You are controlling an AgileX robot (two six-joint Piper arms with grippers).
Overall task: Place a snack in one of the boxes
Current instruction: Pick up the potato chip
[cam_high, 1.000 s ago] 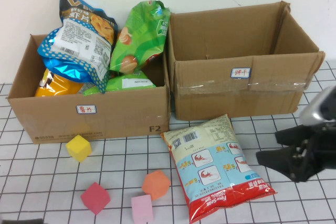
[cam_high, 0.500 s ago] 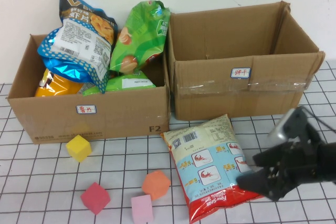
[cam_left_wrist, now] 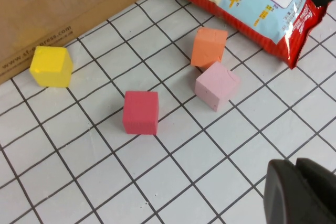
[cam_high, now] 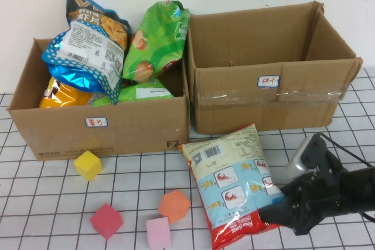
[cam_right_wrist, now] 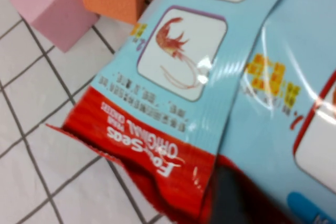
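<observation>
**Right Arm: Approach to Snack Bag**

The snack bag (cam_high: 237, 184) lies flat near the desk's front edge, its long axis running from the right box (cam_high: 269, 65) toward that edge. The right gripper (cam_high: 275, 212) is positioned at the bag's red bottom corner, fingers parted around it (full closure is not confirmed). The left gripper (cam_left_wrist: 299, 195), fingers closed, is parked farther away.

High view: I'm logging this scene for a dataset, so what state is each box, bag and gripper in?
left box: open, stuffed with snack bags.
right box: open, looks empty.
shrimp snack bag: lying flat on the table before the boxes, sealed, near corner at the right gripper.
right gripper: low at the bag's near edge, grip not confirmed.
left gripper: fingers shut, above the table near the foam cubes, holding nothing.
</observation>
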